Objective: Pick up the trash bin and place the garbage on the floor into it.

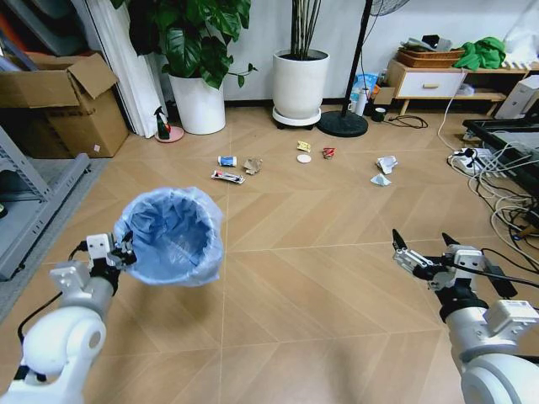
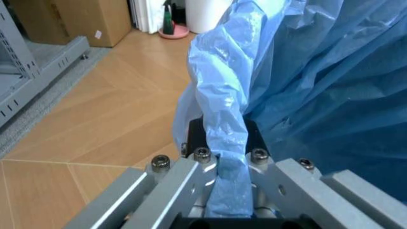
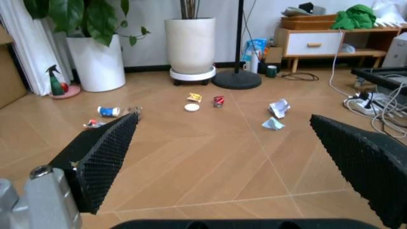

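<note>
Left gripper (image 1: 126,250) — clenched on the rim of the trash bin (image 1: 173,236), the light-blue liner pinched between its fingers (image 2: 167,177) as the left wrist view shows. The bin hangs just beyond and to the inner side of this gripper, tilted with its mouth toward the head camera, clear of the floor (image 1: 320,278).

Right gripper (image 1: 424,249) — released, jaws spread wide, holding nothing, hovering above bare floor well apart from the bin.

Garbage, all well ahead of both grippers:
- red-and-white wrapper (image 1: 227,177) and blue-white wrapper (image 1: 226,161), ahead of the left gripper, close together;
- brown crumpled paper (image 1: 253,165), just beside those two;
- white round lid (image 1: 304,158), with a yellow wrapper (image 1: 303,146) just beyond it and a red wrapper (image 1: 328,152) next to it;
- two crumpled white tissues (image 1: 383,169), ahead of the right gripper, near each other.

Farther off — two white plant pots (image 1: 300,82) by the wall, a black fan base (image 1: 342,124) beside the nearer pot.
</note>
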Motion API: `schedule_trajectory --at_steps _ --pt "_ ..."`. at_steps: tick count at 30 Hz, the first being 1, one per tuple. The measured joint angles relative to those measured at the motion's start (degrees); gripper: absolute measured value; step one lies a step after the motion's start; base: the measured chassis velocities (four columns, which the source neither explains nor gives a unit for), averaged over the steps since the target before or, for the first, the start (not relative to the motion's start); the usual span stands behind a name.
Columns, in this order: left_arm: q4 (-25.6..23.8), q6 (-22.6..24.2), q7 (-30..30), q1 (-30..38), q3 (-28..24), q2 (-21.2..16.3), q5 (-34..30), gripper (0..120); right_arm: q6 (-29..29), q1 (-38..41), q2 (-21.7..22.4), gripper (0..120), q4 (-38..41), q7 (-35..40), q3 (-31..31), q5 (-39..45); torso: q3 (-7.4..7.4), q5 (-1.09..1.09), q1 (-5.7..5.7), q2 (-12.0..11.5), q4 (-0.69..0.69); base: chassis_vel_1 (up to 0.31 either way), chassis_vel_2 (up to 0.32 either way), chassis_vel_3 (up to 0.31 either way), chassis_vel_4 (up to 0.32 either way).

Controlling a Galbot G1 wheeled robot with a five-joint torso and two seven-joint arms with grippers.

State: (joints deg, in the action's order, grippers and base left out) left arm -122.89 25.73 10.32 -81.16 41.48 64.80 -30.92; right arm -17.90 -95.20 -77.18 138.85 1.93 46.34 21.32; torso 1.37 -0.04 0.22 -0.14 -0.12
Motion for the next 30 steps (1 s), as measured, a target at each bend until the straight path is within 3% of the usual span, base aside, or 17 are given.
schedule_trajectory --at_steps 30 --pt "-2.0 0.4 -0.7 -1.6 -0.9 -0.4 1.1 0 0.9 0.2 -0.7 100 -0.5 -1.6 -1.2 -1.2 0.00 0.00 0.01 0.0 -0.01 -0.045 0.045 0.048 -0.047"
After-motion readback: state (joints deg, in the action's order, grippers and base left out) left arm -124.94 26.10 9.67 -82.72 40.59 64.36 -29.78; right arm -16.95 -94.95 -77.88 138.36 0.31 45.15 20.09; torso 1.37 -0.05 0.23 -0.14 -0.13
